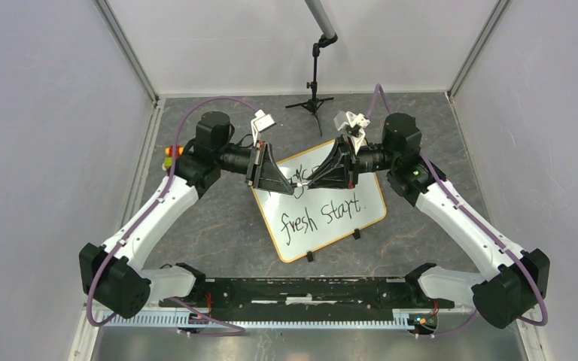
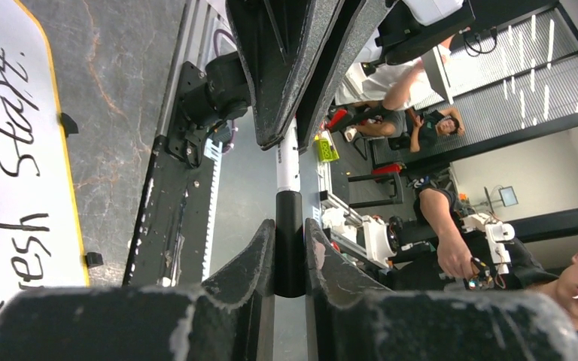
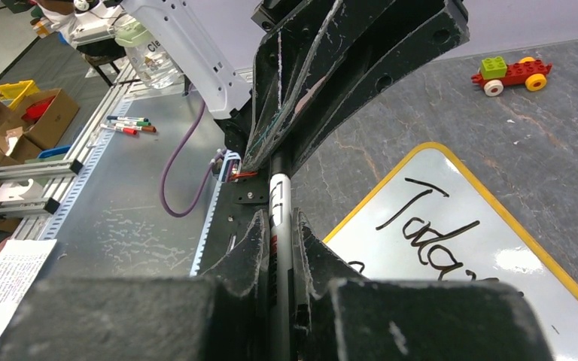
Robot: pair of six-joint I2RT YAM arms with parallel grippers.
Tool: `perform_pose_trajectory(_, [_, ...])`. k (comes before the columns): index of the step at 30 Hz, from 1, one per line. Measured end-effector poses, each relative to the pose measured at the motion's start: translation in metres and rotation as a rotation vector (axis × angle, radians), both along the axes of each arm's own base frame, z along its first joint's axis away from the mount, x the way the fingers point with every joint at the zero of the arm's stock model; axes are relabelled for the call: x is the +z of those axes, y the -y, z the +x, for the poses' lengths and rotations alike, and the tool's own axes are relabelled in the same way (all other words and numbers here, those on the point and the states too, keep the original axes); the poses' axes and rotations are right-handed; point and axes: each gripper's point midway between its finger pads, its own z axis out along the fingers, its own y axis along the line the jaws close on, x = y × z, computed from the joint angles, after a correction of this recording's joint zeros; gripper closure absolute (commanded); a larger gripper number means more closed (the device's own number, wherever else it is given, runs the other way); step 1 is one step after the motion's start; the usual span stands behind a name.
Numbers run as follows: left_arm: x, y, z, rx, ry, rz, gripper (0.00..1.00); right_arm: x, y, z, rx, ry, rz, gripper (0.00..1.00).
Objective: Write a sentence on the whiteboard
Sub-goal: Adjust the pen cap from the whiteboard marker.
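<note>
The whiteboard [image 1: 363,188] lies tilted on the grey table, with the sentence [image 1: 322,214] in black script; "fresh Start." is readable. The upper line is mostly hidden under the grippers. Both grippers meet tip to tip high above the board. My left gripper [image 2: 289,226] is shut on the marker's black cap [image 2: 288,244]. My right gripper [image 3: 279,218] is shut on the marker's grey-white body [image 3: 279,197]. In the right wrist view the board [image 3: 512,271] shows "Toda" [image 3: 433,222].
A small black tripod stand [image 1: 314,86] stands at the back of the table. A red and yellow toy car [image 3: 512,73] sits left of the board by the left arm. The black base rail [image 1: 308,292] runs along the near edge.
</note>
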Motion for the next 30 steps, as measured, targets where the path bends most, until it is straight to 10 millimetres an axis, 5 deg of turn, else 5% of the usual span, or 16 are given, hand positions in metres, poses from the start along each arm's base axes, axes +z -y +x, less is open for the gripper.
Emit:
perform_pose_trajectory(12, [0.004,0.002,-0.006,-0.048,-0.061,0.016,0.97,0.001,-0.003,-0.007,0.014,-0.008,-0.002,1.0])
perform_pose_trajectory(19, [0.002,0.0,0.0,-0.022,-0.028,0.028,0.5,0.001,-0.008,-0.006,-0.002,0.013,-0.02,1.0])
perform_pose_trajectory(26, [0.023,-0.024,0.047,0.134,0.357,0.179,0.39,-0.019,-0.004,0.008,-0.05,-0.026,-0.071,1.0])
perform_pose_trajectory(30, [0.019,-0.041,0.046,0.122,0.519,0.3,0.37,-0.027,0.002,0.012,-0.071,-0.038,-0.099,1.0])
